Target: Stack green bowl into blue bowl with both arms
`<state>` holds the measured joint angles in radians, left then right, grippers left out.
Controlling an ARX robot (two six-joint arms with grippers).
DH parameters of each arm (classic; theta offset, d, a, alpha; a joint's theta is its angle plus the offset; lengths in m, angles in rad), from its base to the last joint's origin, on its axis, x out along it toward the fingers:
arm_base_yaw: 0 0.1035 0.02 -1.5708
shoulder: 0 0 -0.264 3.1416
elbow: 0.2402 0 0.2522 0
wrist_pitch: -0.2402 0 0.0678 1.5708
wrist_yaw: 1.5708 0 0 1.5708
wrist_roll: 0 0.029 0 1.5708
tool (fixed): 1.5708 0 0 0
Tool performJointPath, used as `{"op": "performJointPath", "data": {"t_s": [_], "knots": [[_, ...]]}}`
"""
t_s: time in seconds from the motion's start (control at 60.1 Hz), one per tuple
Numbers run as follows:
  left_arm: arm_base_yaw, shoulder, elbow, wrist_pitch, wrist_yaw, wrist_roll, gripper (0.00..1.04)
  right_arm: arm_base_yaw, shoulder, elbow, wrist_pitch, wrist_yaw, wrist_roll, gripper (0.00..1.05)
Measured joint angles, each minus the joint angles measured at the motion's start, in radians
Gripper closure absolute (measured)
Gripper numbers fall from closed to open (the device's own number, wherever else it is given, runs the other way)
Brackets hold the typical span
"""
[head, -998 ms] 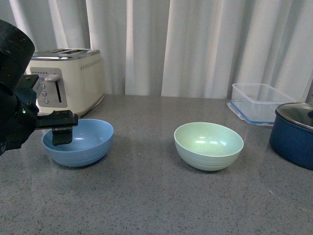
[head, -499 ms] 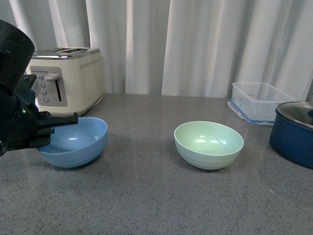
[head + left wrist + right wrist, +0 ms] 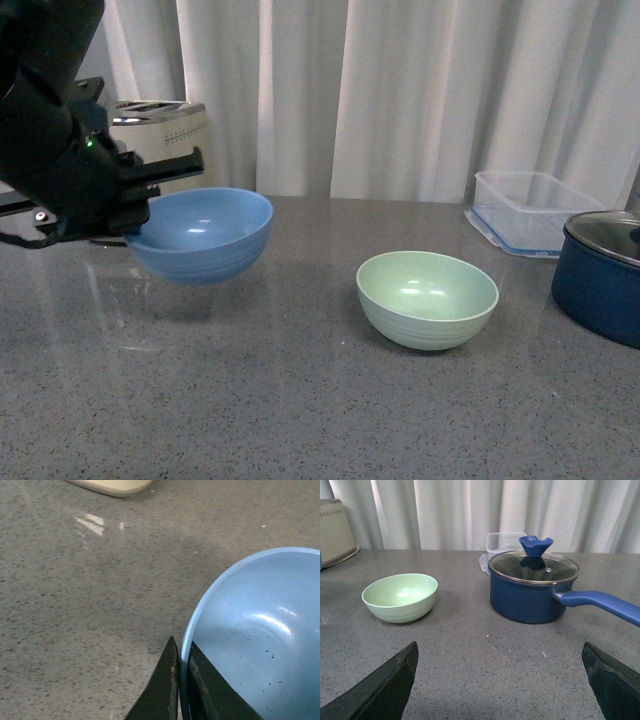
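My left gripper (image 3: pixel 140 205) is shut on the rim of the light blue bowl (image 3: pixel 203 236) and holds it lifted above the grey counter, left of centre. In the left wrist view the two black fingers (image 3: pixel 165 685) pinch the blue bowl's rim (image 3: pixel 250 645), one inside and one outside. The pale green bowl (image 3: pixel 427 298) sits upright on the counter right of centre, apart from the blue one; it also shows in the right wrist view (image 3: pixel 400 598). My right gripper (image 3: pixel 500 680) is open wide and empty, low over the counter, well short of the green bowl.
A cream toaster (image 3: pixel 160 135) stands at the back left behind the left arm. A clear plastic container (image 3: pixel 530 210) sits at the back right. A dark navy pot with glass lid (image 3: pixel 600 270) (image 3: pixel 532 587) stands at the right edge, its handle (image 3: pixel 605 605) pointing outward.
The left gripper has closed on the blue bowl's rim, lifted it off the counter and carried it right toward the green bowl. The green bowl has not moved.
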<state>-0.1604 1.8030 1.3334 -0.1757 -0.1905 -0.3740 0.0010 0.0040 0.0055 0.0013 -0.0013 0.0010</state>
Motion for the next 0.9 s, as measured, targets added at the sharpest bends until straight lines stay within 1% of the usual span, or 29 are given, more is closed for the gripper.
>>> {"op": "performJointPath", "data": {"t_s": [0.166,0.383,0.898], "knots": [[-0.057,0.012,0.031,-0.015,0.000,-0.021,1.01,0.000,0.000,0.000,0.000,0.000,0.000,0.10],[-0.097,0.069,0.071,-0.018,-0.015,-0.024,1.01,0.000,0.000,0.000,0.000,0.000,0.000,0.10],[-0.124,0.162,0.127,-0.018,-0.028,-0.022,1.01,0.000,0.000,0.000,0.000,0.000,0.000,0.10]]}}
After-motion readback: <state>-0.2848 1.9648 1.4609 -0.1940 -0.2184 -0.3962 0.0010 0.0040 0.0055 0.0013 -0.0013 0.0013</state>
